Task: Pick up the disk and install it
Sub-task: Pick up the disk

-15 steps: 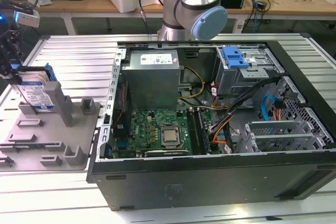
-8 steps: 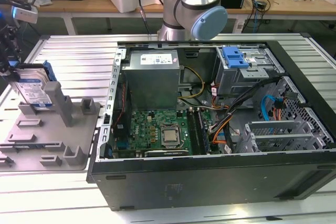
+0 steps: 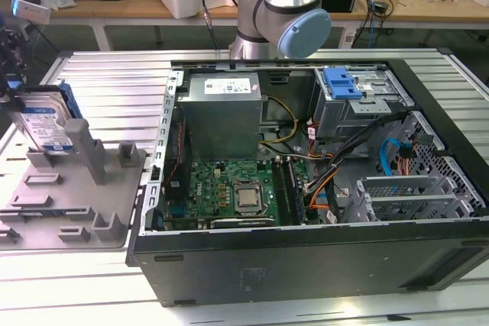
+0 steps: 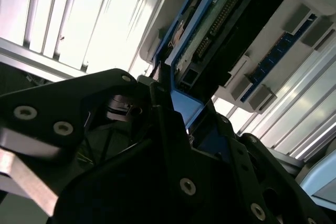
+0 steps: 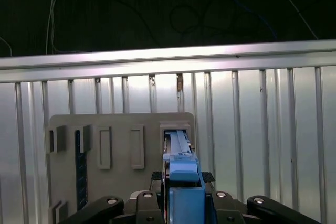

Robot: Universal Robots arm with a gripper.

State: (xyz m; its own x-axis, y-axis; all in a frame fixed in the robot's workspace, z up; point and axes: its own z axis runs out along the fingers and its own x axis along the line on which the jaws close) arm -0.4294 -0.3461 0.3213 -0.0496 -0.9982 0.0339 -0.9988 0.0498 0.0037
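Note:
The disk (image 3: 46, 121), silver with a white-and-blue label and a blue bracket, stands on edge at the exterior view's far left, over the back slot of a grey holder plate (image 3: 84, 196). My gripper (image 3: 15, 97) is at its upper end, shut on its blue bracket. In the first wrist view the disk (image 5: 184, 179) runs down toward the slot, with my gripper (image 5: 184, 178) around it and a black pad on each side. The second wrist view shows the disk's circuit-board side (image 4: 220, 30) and blue bracket rising from between my fingers (image 4: 163, 108).
An open computer case (image 3: 306, 257) fills the middle and the exterior view's right, with a grey power supply box (image 3: 221, 112), a motherboard (image 3: 229, 192) and a drive cage with a blue latch (image 3: 344, 85). The arm's base (image 3: 279, 13) stands behind the case. Ribbed metal tabletop (image 3: 114, 74) surrounds everything.

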